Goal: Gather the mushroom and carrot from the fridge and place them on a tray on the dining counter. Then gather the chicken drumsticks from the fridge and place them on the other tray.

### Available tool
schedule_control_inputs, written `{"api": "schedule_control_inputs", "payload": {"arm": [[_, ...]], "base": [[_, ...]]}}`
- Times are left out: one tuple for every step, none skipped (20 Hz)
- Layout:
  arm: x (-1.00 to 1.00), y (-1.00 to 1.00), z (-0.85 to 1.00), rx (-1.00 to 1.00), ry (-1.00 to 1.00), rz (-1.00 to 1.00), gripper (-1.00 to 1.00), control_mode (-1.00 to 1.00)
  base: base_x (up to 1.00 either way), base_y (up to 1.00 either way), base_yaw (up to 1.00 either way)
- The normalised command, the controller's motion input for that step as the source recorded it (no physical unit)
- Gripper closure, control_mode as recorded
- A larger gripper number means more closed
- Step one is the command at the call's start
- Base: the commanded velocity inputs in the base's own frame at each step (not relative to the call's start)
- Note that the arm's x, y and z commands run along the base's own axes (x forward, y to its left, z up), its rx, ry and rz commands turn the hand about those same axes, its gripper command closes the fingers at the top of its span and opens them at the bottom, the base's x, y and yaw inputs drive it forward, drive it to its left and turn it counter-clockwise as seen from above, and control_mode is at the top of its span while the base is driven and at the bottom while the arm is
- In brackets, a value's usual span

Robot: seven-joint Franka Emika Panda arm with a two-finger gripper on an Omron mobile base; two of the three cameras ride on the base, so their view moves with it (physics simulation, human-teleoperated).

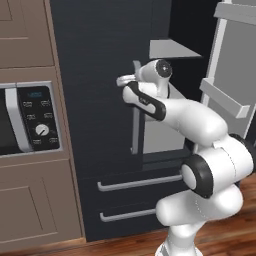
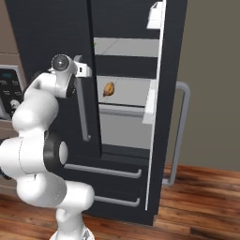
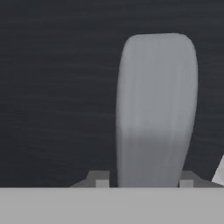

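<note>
The black fridge has its left door closed and its right door swung open. My gripper is at the top of the left door's long grey handle. In the hand view that handle runs between my fingertips, which sit against its two sides. My gripper is shut on it. One golden-brown chicken drumstick lies on a shelf inside the open half. The mushroom, the carrot and the dining counter are out of view.
A brown cabinet with a black oven panel stands left of the fridge. Two fridge drawers with grey bar handles sit below the doors. The open door's bins jut out at the right, above the wooden floor.
</note>
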Motion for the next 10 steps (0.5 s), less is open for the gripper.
{"api": "schedule_control_inputs", "payload": {"arm": [[-0.42, 1.00, 0.02, -0.03, 0.00, 0.21, 1.00, -1.00], [-0.44, 1.00, 0.02, -0.04, 0.00, 0.20, 1.00, -1.00], [-0.49, 1.00, 0.03, -0.04, 0.00, 0.19, 1.00, -1.00], [-0.57, 1.00, 0.03, -0.04, 0.00, 0.18, 1.00, -1.00], [-0.59, 1.00, 0.04, -0.05, 0.00, 0.17, 1.00, -1.00], [-0.63, 1.00, 0.04, -0.06, 0.00, 0.15, 1.00, -1.00], [-0.68, 1.00, 0.05, -0.06, 0.00, 0.14, 1.00, -1.00], [-0.72, 1.00, 0.04, -0.08, 0.00, 0.11, 1.00, -1.00], [-0.72, 1.00, 0.02, -0.11, 0.00, 0.10, 1.00, -1.00], [-0.88, 1.00, 0.03, -0.13, 0.00, 0.07, 1.00, -1.00]], "base": [[0.00, 0.00, 0.00], [0.00, 0.00, 0.00], [0.00, 0.00, 0.00], [0.00, 0.00, 0.00], [0.00, 0.00, 0.00], [0.00, 0.00, 0.00], [0.00, 0.00, 0.00], [0.00, 0.00, 0.00], [0.00, 0.00, 0.00], [0.00, 0.00, 0.00]]}}
